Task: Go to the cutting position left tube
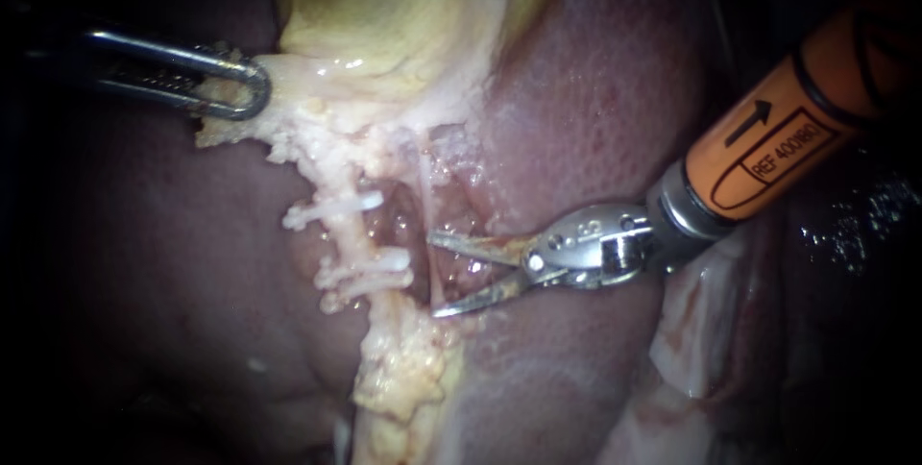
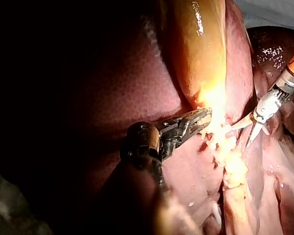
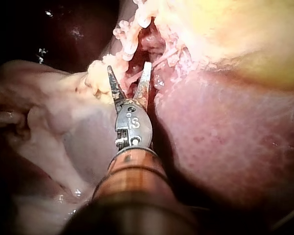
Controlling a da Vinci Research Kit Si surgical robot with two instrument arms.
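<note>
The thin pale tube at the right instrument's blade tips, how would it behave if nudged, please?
Probably floppy: the tube is a slender strand crossing an open gap. Likely slippery, as nearby tissue glistens. Nudged by the right instrument's open blades, it may deflect.

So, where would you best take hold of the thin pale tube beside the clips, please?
I'd grip the tube on its bare stretch above the right instrument. It runs taut and upright in the endoscope view, free of fat there. Come from the liver side, crosswise: clips crowd its other side.
</note>
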